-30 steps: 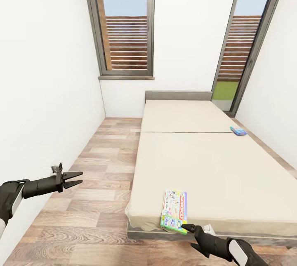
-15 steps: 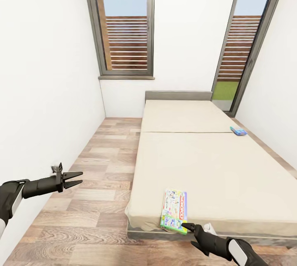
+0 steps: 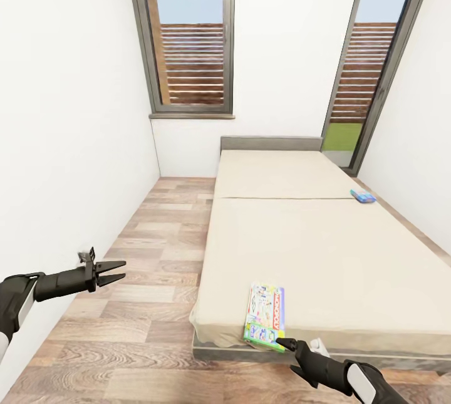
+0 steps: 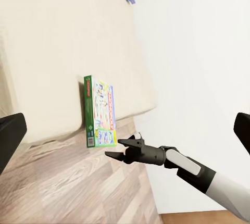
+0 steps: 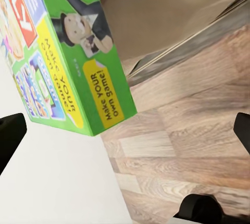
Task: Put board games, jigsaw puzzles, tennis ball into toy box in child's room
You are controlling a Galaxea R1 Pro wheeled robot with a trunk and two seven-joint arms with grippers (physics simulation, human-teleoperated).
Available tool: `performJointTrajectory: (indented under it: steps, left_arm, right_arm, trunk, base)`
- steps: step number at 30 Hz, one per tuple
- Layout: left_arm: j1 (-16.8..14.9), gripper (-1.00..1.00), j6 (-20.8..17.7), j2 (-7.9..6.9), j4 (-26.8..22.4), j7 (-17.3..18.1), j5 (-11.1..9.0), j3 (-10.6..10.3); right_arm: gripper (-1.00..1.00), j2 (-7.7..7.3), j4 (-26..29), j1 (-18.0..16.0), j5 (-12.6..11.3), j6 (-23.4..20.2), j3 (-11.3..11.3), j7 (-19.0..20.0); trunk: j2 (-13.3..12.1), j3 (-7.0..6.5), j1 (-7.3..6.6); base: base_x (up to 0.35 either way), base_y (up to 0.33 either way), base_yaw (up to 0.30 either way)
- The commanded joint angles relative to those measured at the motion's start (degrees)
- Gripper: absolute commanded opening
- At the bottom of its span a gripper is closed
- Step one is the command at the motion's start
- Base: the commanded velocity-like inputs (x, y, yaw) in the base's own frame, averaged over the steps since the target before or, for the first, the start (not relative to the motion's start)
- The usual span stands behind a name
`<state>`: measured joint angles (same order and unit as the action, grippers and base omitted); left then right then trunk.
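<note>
Monopoly box point(image 3: 265, 317): flat on the bed point(image 3: 326, 253), poking over the near edge
Right pincer point(image 3: 287, 346): fingers apart, tips right at the box's near corner
Left pincer point(image 3: 114, 271): spread apart, holding nothing, over the floor point(image 3: 156, 253)
Blue game point(image 3: 362, 196): far right side of bed

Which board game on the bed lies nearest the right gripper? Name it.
The green-edged Monopoly box, overhanging the bed's near edge by the right gripper; the small blue box lies far up.

head high facing bed point(image 3: 326, 253), wrists near, sharing monopoly box point(image 3: 265, 317)
</note>
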<state>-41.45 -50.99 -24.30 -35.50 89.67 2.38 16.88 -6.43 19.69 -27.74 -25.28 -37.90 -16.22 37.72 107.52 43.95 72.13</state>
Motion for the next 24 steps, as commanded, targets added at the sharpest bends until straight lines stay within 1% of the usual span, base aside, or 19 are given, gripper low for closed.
performJointTrajectory:
  steps: [1, 24]
  left_arm:
    - [0.0, 1.0, -0.6, 0.0, 0.0, 0.3, 0.3, 0.1]
    - [0.0, 1.0, -0.6, -0.05, 0.0, 0.3, 0.3, 0.1]
  right_arm:
    - [1.0, 0.02, 0.0, 0.0, -0.1, -0.4, -0.3, 0.1]
    - [1.0, 0.14, 0.1, 0.0, 0.0, -0.2, -0.2, 0.1]
  trunk:
    - [0.0, 0.05, -0.01]
    - [0.0, 0.05, -0.01]
  base:
    - [0.0, 0.0, 0.0]
    - [0.0, 0.0, 0.0]
